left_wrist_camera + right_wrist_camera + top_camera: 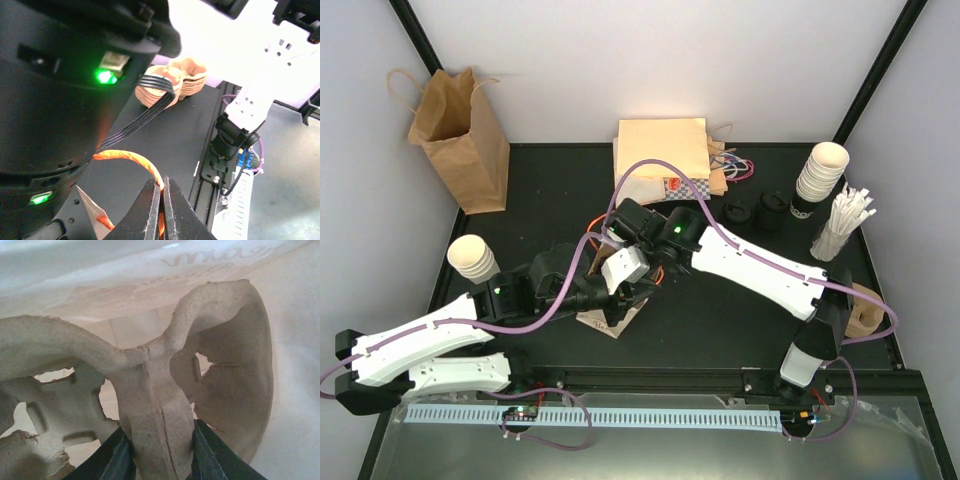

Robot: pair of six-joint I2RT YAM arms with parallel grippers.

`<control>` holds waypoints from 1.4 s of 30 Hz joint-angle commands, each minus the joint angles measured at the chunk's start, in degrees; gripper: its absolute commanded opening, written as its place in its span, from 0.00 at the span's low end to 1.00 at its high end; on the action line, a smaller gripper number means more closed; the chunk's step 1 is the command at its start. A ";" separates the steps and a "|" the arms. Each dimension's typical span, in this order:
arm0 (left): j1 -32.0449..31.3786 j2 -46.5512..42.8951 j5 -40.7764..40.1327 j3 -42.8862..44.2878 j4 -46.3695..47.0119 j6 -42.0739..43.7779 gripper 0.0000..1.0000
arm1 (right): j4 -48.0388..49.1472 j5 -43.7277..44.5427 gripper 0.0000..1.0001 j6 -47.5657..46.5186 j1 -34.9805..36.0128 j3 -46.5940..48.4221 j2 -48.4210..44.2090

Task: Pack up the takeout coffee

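Observation:
A lidded takeout coffee does not show in any view. A white paper bag (pixel 612 322) with an orange twisted handle (pixel 131 157) sits at the table's middle, between both arms. My left gripper (pixel 161 184) is shut on that handle, and its place in the top view (pixel 605 300) is at the bag's right side. My right gripper (pixel 160 442) is shut on the centre ridge of a grey-brown pulp cup carrier (pixel 150 385), with white bag walls all round it. From above, the right gripper (pixel 623 270) points down into the bag.
An upright brown paper bag (pixel 460 140) stands back left, and flat bags (pixel 660 150) lie at the back middle. A lidless cream cup (pixel 472 257) stands by the left arm. Stacked cups (pixel 820 172), loose black lids (pixel 765 210), white sticks (pixel 845 222) and spare carriers (pixel 861 310) are at the right.

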 commanded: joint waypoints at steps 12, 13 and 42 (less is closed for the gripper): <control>-0.28 0.55 11.00 0.68 5.93 -3.34 0.01 | 0.78 -1.43 0.31 -1.50 0.10 0.13 0.90; -0.32 0.74 11.30 0.72 5.90 -3.39 0.02 | 0.85 -1.65 0.31 -1.67 0.11 -0.13 0.92; -2.60 -0.04 11.14 0.76 3.41 -2.64 0.18 | 3.92 -4.34 0.31 -2.09 0.28 -8.41 -0.53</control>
